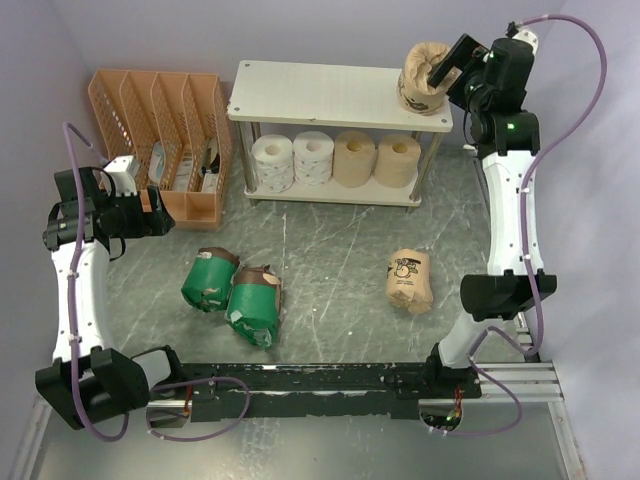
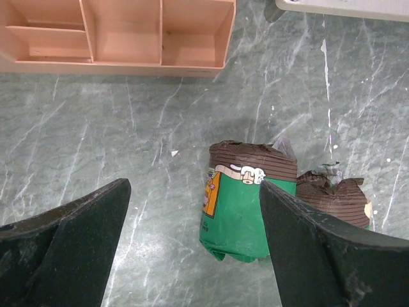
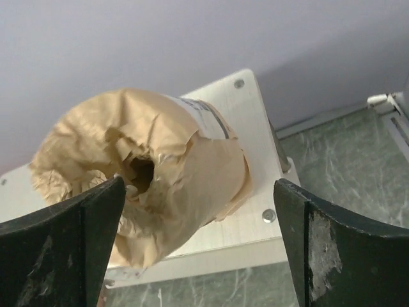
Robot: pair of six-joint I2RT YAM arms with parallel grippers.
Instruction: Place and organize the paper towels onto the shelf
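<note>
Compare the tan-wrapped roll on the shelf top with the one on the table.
The shelf-top roll sits at the upper board's right end; the table roll lies on the table. The open right claw straddles the shelf-top roll; no claw is near the table roll. Both wear printed tan paper.

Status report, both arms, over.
Left gripper open, facing green-wrapped rolls. Right gripper open around tan-wrapped roll on top board. Other tan-wrapped roll lies on table. Nothing in the way.

The shelf (image 1: 320, 95) is off-white, the organizer (image 1: 160, 120) orange, two rolls (image 1: 210, 280) (image 1: 255, 305) green with brown ends.
</note>
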